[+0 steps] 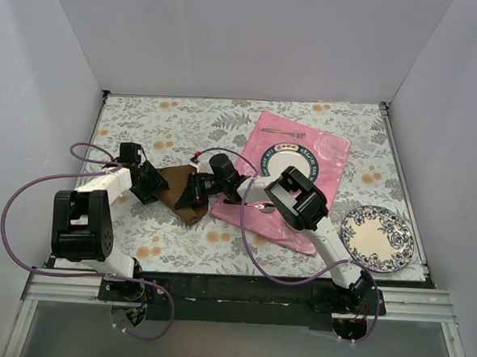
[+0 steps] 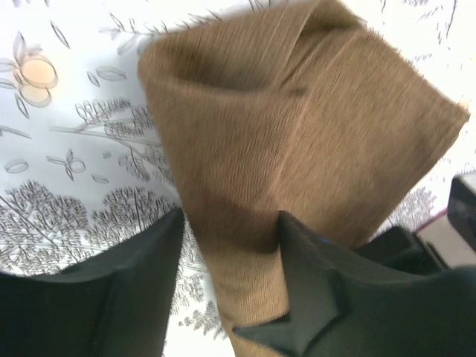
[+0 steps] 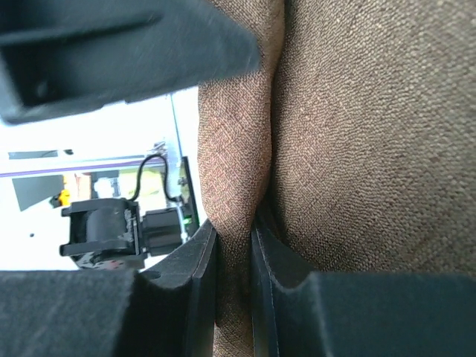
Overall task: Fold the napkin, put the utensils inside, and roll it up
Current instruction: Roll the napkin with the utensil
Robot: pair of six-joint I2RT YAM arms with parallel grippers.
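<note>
Two robot arms work a brown napkin (image 1: 175, 192) at the centre-left of the overhead frame, on a floral tablecloth (image 1: 145, 116). At the left, the left gripper (image 1: 147, 183) stands at the cloth's left edge. Its wrist view shows the jaws spread on either side of a hanging fold, with a strip of tablecloth visible beside the left finger (image 2: 111, 290), so the cloth is straddled rather than squeezed. Just to the right, the right gripper (image 1: 197, 190) has its jaws pressed nearly together, pinching a thin ridge of the napkin that fills its wrist view.

The napkin looks light, limp and coarsely woven. It should bunch and sag wherever it is unsupported but is unlikely to slip out of a firm pinch. It is probably best taken at a corner or along a doubled edge, with each claw pulling outward to keep the fold flat.

Farther right, a fork (image 1: 283, 133) lies at the top of the pink mat (image 1: 329, 148), above a plate (image 1: 292, 161) and well apart from the napkin. The fork looks thin, stiff and slick, and it lies flat, so it is best gripped across its narrow handle.
</note>
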